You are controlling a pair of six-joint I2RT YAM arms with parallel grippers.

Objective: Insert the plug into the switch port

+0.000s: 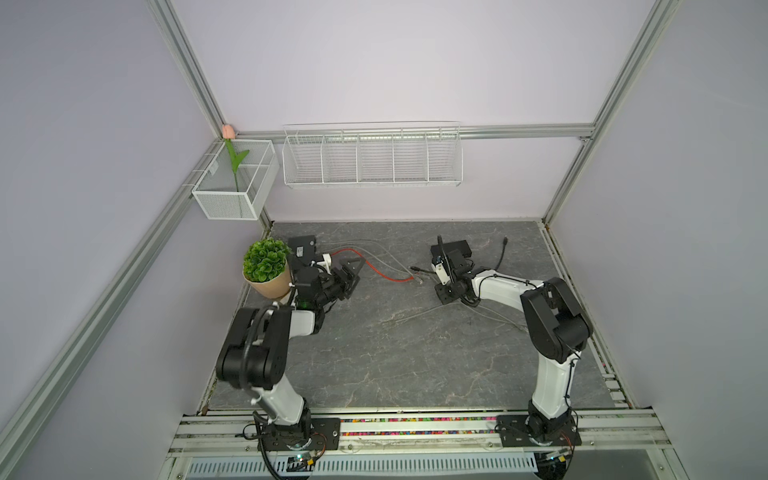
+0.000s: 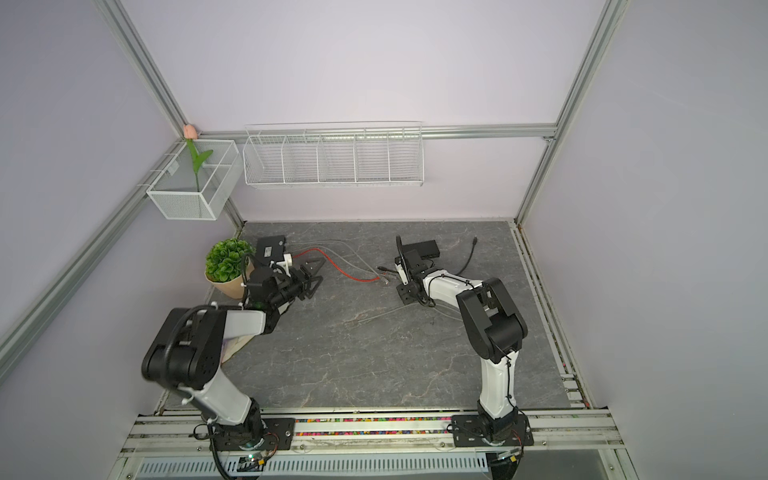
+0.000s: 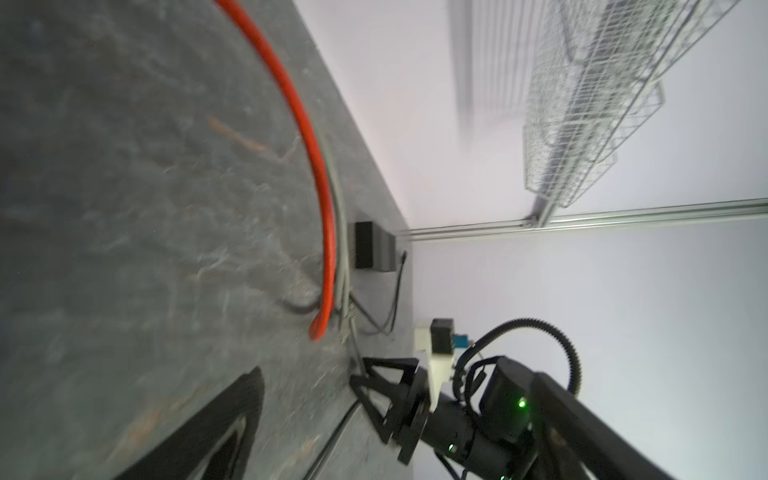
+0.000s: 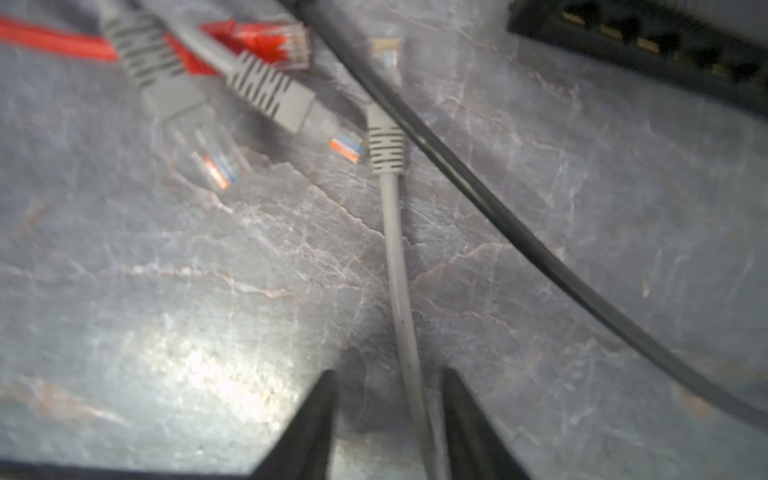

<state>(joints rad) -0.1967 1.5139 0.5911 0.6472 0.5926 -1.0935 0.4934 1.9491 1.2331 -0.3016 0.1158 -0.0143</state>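
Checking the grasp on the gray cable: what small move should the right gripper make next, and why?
Probably close the right gripper on the gray cable: it runs between the fingers with gaps on both sides, so it isn't gripped yet. Its plug lies on the table, not in the switch.

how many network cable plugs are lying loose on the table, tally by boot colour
red-booted clear plastic plug: 1
grey-booted clear plastic plugs: 3
total: 4
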